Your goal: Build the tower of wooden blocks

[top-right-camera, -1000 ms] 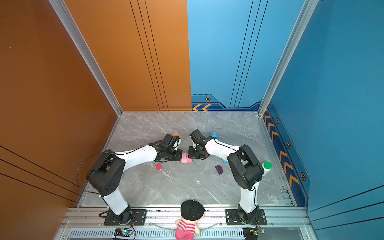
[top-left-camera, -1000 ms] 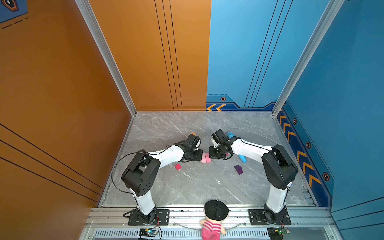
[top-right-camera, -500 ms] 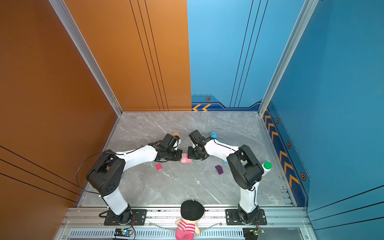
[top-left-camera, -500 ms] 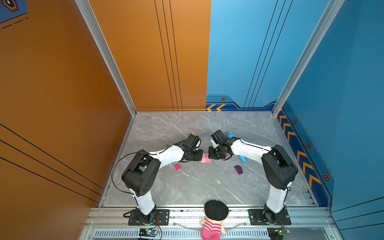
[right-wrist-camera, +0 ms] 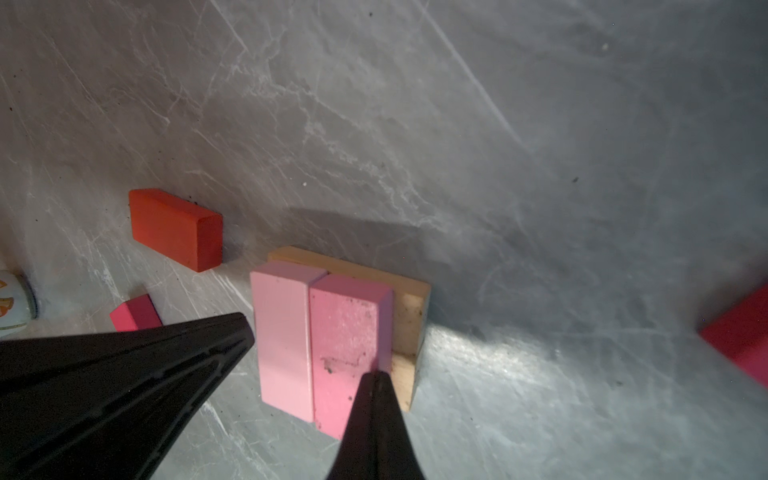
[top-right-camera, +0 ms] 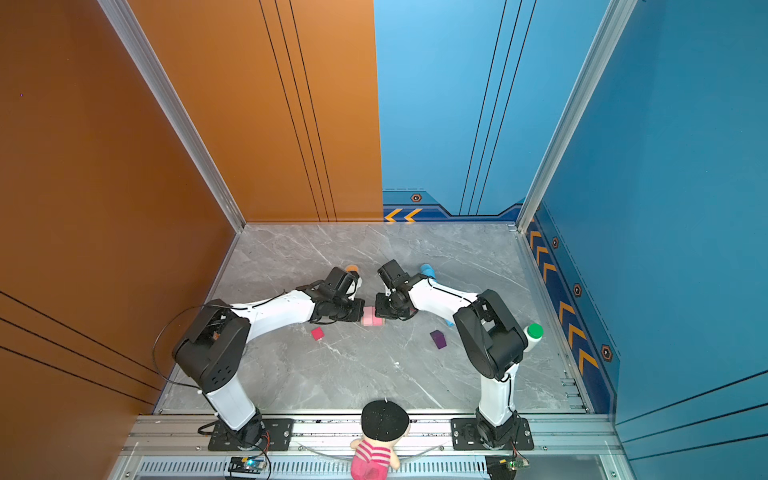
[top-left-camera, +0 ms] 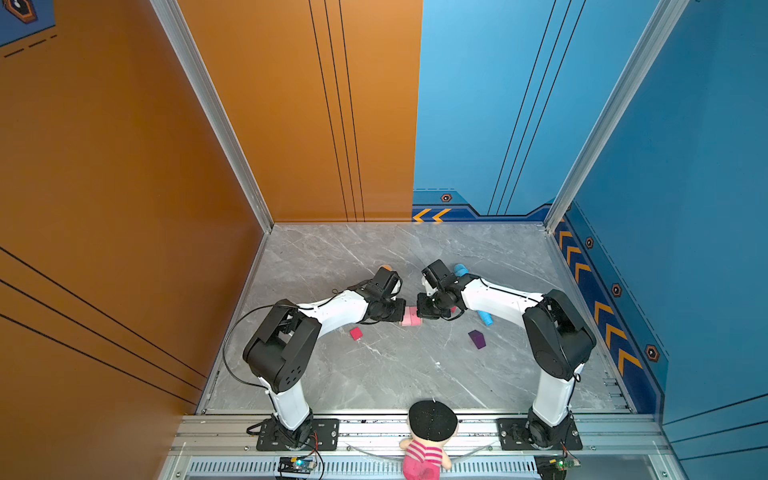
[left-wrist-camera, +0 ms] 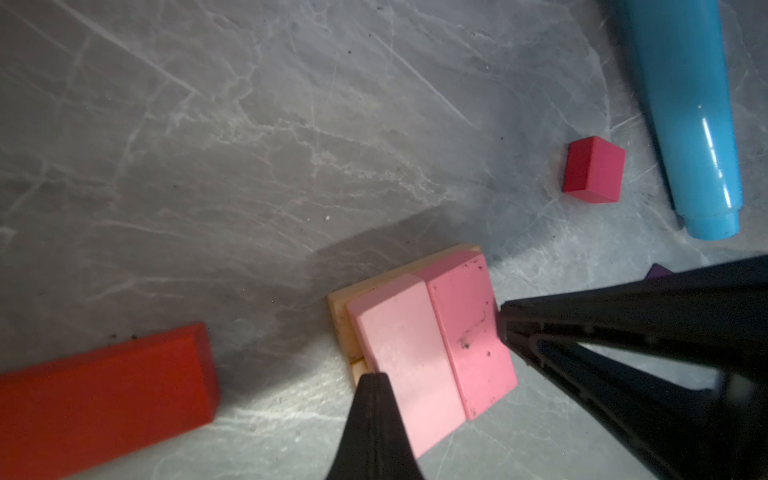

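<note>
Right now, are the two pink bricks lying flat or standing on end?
Lying flat: both pink bricks rest side by side, long faces up, on the tan slabs.

Robot lab cell — orange and blue wall panels (top-left-camera: 291,124), marble-look tabletop (top-left-camera: 395,374), arms (top-left-camera: 336,309) bolted to aluminium rail (top-left-camera: 374,430).

red brick (left-wrist-camera: 104,399) partly beyond the left wrist view's edge

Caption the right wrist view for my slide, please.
Left gripper and right gripper, fingers shut, flank two pink bricks on tan slabs.
</note>
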`<state>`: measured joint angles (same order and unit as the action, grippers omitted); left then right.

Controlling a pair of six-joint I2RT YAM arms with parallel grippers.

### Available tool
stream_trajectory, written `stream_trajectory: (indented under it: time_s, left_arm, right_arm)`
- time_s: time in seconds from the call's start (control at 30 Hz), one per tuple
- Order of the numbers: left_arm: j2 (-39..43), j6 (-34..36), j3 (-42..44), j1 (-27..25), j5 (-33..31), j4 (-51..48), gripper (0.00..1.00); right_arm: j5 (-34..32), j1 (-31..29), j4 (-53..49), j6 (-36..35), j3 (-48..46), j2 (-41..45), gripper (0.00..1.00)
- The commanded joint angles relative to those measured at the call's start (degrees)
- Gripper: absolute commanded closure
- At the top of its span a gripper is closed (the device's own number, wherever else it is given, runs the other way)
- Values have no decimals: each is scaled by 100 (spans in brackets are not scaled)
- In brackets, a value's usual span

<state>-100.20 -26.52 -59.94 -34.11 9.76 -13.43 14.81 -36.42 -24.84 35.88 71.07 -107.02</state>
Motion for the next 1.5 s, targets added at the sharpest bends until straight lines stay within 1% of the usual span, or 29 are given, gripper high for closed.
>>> stream_trajectory:
  time_s: [0.0, 0.47, 1.03, 1.47]
  left_arm:
    - [-2, 132, -201, 73, 64, -185, 100]
    - [132, 196, -226, 123, -113, -300, 100]
    - [-202, 217, -489, 186, 15, -373, 100]
    - [-306, 229, -536, 194, -58, -441, 100]
  right_arm:
    - [-151, 15, -118, 33, -118, 125, 100]
    - [-347, 66, -153, 33, -229, 497, 100]
    - [-347, 118, -118, 40, -338, 548, 100]
    - [-330, 153, -69, 42, -404, 582, 100]
